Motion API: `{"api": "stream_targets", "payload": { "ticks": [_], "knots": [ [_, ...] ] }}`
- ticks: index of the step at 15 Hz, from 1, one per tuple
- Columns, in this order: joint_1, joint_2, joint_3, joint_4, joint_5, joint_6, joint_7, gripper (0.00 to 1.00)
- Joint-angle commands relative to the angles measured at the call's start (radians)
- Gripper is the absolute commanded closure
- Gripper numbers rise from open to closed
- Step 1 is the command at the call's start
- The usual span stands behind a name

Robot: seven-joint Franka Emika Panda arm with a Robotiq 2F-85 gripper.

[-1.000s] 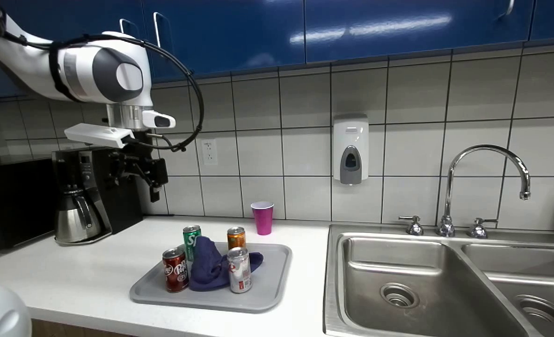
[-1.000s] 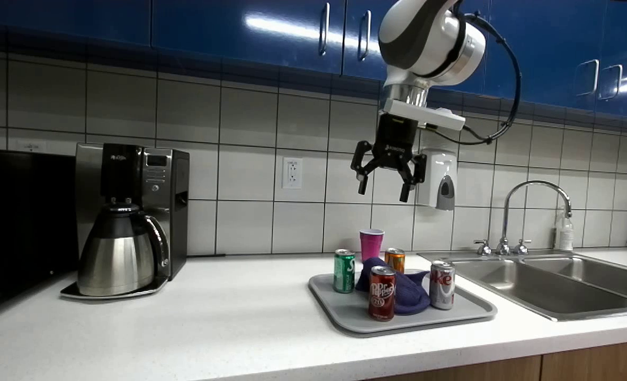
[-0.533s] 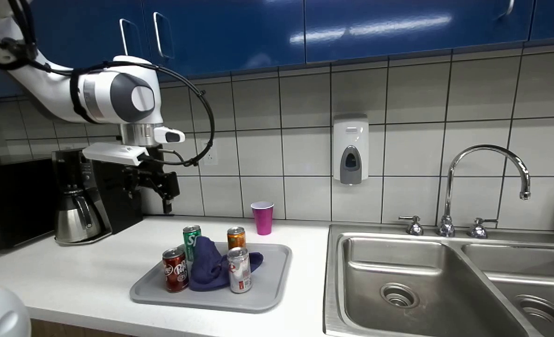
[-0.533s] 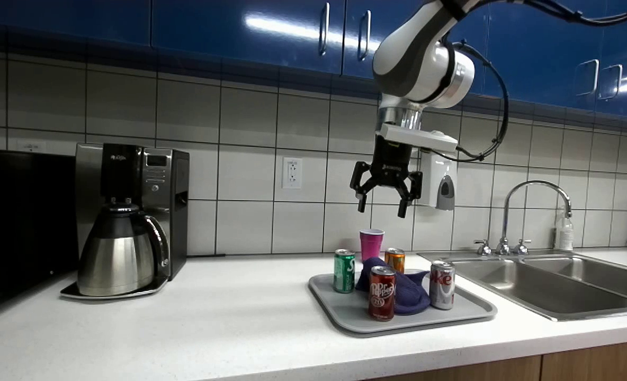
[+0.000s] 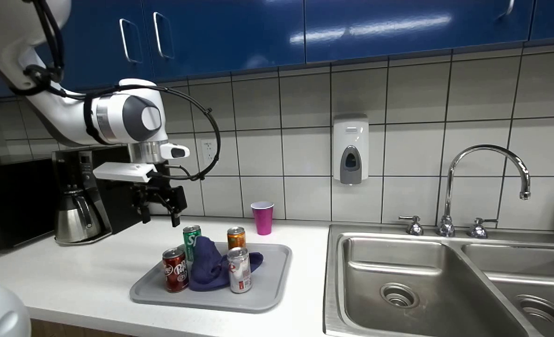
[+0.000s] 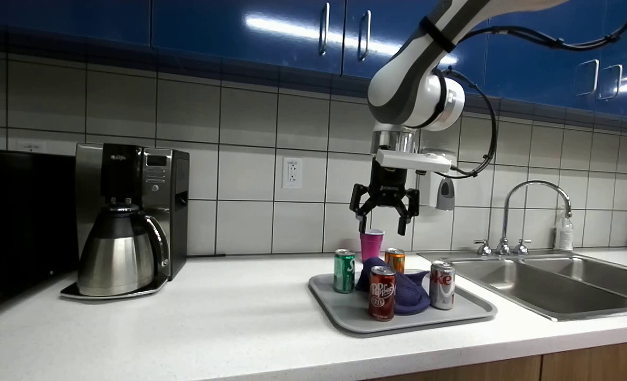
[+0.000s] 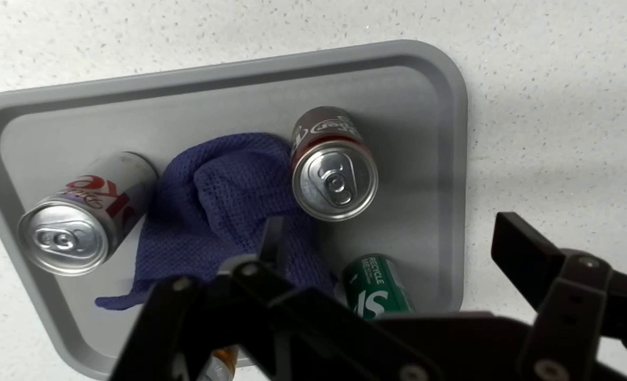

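So, from the left in an exterior view: black boxy appliance (image 6: 25, 217) at the edge; then coffee maker (image 6: 160, 198) with steel carafe (image 6: 116, 264) seated in it; white outlet (image 6: 292, 173) on the tiled wall (image 6: 250, 174); next, green Sprite can (image 6: 344, 271), upright on a gray tray (image 6: 471, 311), itself flat on the white counter (image 6: 186, 328); magenta cup (image 6: 371, 247), mouth up, on the counter just behind the tray; dark red Dr Pepper can (image 6: 381, 296), upright, nearer the counter's front edge; above the height of the cans, black gripper (image 6: 382, 226) pointing straight down, fingers (image 6: 402, 226) spread wide apart with only air between; in the wrist view, green Sprite can showing between those fingers, well below; orange can (image 6: 395, 260), standing at the back of the tray, its lower part hidden by purple cloth (image 6: 411, 297); purple cloth bunched up mid-tray among the four cans; silver Coke can (image 6: 442, 288), upright, just beside it; farther right, soap dispenser (image 6: 445, 193) on the wall, partly behind the arm (image 6: 417, 79); finally, chrome faucet (image 6: 502, 247) over a double steel sink (image 6: 536, 286).
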Motion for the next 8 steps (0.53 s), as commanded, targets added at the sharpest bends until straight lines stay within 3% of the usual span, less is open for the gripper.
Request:
{"api": "stream_targets", "payload": {
  "ticks": [1,8],
  "knots": [
    [-0.004,0.025,-0.001,-0.006,-0.05,0.033,0.052,0.0],
    [0.0,0.078,-0.013,-0.011,-0.093,0.047,0.093,0.0]
  ]
}}
